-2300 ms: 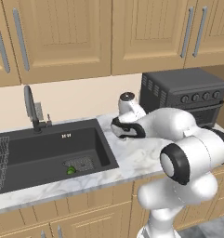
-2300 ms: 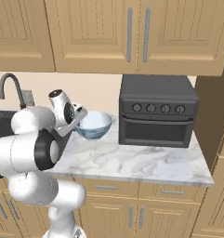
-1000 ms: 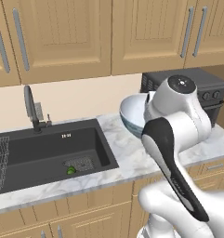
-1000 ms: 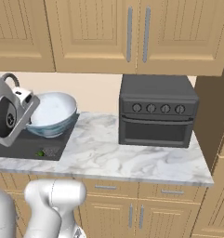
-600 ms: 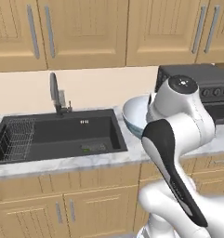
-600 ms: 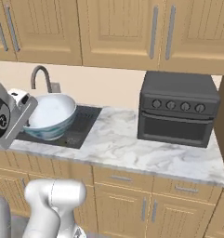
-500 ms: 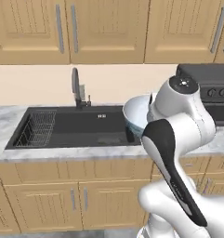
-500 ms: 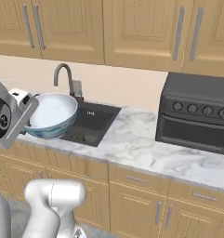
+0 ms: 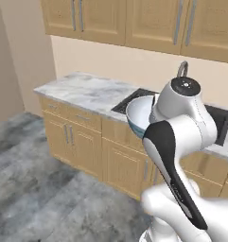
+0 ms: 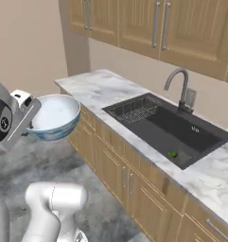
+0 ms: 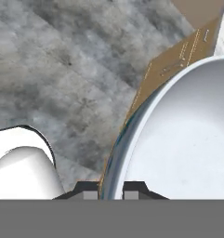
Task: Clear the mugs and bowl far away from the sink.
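Pale blue-grey on the outside and white inside, the bowl [image 10: 55, 116] is up in the air, off the worktop [image 10: 99, 90]; it hangs over the grey floor [image 9: 35, 179] in front of the wooden cabinets [image 10: 120, 175]; the fingers [image 11: 110, 189] pinch its rim, 1 tip on each side of the edge, at 6 o'clock in the hand view; the bowl [image 11: 178, 135] spreads toward 3 o'clock there, with the floor [image 11: 62, 69] at 10 o'clock.

From the right base view the bowl sits at 9 o'clock, held level with its open side up; the sink [image 10: 170, 125] lies at 2 o'clock, well apart from the bowl; its wire rack [image 10: 133, 108] is at the end nearer the bowl; the tall faucet [image 10: 178, 87] stands behind the basin; a small green thing [image 10: 173, 153] lies on the sink bottom.

From the left base view the bowl [image 9: 136, 113] shows at 3 o'clock, partly hidden by the white arm [image 9: 177, 127]; the marble worktop [image 9: 82, 92] runs toward 10 o'clock; wooden wall cupboards [image 9: 134, 23] hang at 12 o'clock.
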Motion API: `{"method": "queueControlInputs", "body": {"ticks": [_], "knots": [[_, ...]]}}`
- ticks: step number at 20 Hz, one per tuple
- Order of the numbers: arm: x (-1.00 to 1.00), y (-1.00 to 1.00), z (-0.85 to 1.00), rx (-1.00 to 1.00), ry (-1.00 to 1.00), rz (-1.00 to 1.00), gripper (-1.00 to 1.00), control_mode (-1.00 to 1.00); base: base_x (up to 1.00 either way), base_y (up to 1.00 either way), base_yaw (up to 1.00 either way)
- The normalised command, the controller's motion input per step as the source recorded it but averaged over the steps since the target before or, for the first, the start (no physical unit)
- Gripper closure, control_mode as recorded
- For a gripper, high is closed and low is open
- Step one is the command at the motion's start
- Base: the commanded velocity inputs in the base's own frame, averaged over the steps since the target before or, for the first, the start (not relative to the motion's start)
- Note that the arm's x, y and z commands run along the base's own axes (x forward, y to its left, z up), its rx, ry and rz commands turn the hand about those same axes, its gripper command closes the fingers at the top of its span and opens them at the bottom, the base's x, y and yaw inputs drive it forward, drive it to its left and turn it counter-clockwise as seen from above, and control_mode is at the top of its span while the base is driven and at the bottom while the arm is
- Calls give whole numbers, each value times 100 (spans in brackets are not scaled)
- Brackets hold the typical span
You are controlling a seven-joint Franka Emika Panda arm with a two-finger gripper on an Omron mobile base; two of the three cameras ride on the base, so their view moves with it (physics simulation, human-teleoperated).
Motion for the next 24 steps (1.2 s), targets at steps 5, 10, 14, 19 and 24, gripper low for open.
{"method": "queueControlInputs", "body": {"ticks": [5, 10, 14, 19, 24], "knots": [[0, 0, 0, 0, 0, 0, 100, 100, -13, 56, 91], [0, 0, 0, 0, 0, 0, 100, 100, 0, 92, 79], [0, 0, 0, 0, 0, 0, 100, 100, 6, 100, 57], [0, 0, 0, 0, 0, 0, 100, 100, 46, 100, 27], [0, 0, 0, 0, 0, 0, 100, 100, 55, 100, 15]]}}
